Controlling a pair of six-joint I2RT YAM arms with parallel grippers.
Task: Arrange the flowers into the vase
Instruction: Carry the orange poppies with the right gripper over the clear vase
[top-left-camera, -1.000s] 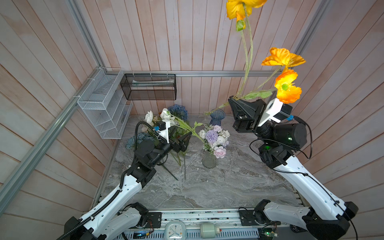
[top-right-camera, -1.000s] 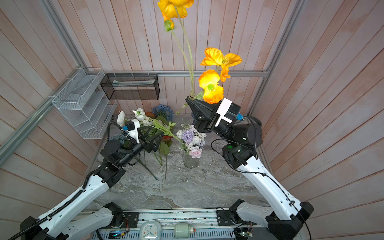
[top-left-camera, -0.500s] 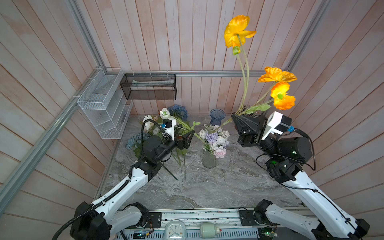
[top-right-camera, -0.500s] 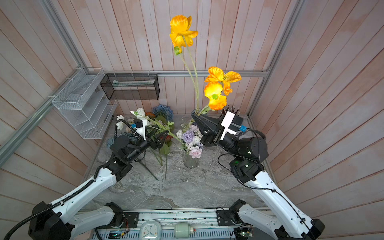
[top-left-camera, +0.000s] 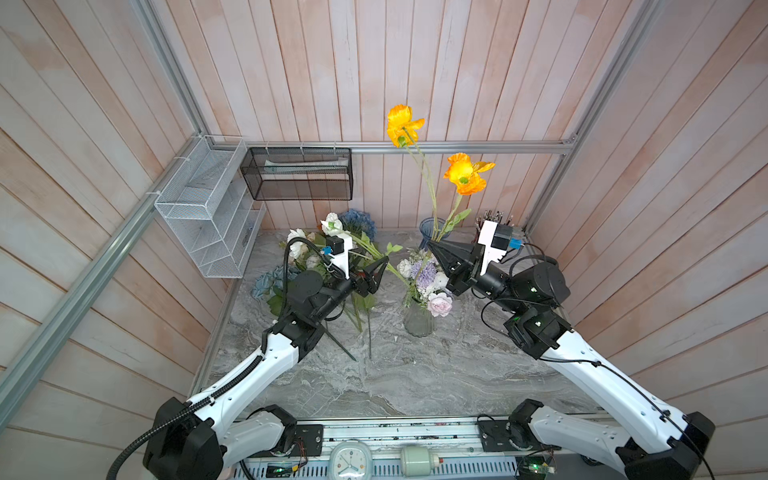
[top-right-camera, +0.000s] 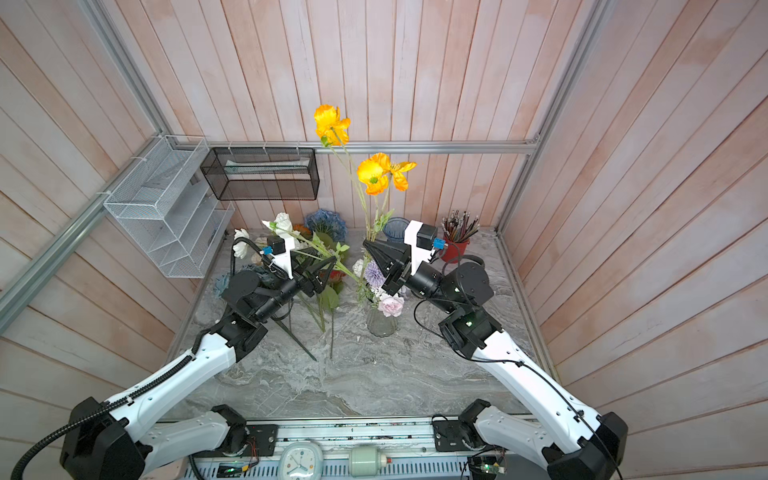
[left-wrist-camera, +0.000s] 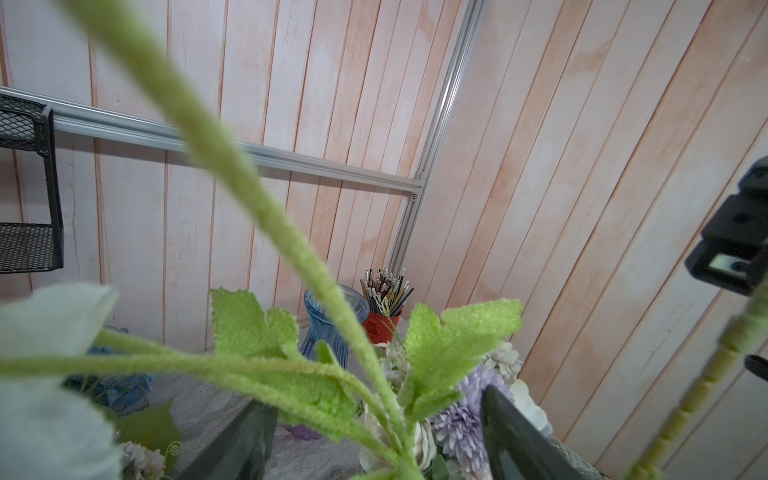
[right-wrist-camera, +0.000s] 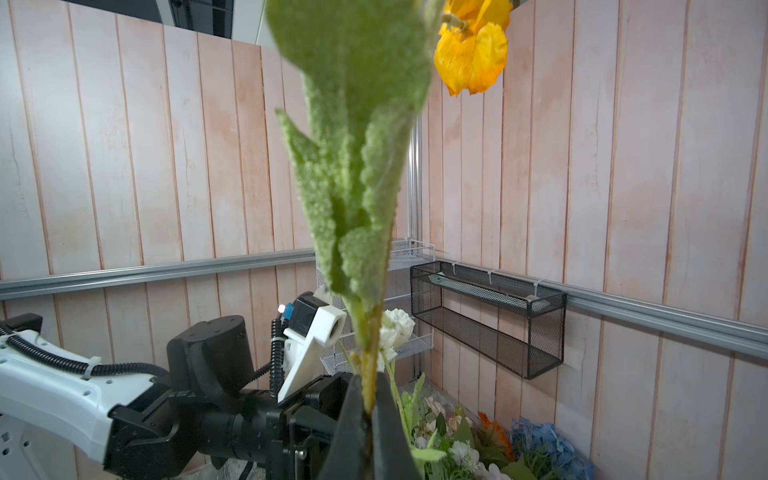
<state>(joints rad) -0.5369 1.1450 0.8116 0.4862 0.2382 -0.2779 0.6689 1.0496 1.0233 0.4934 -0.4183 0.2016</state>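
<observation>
Right pincer pinches the poppy stem low down; likely light, whippy, top-heavy, blooms well above it. Left pincer stands spread about a second stem.

I work in a robotics test booth: plank-panel walls framed with aluminium rails close in beyond my left pincer, wire racks hang to its left, and bare circuit boards sit back at my arm bases.
</observation>
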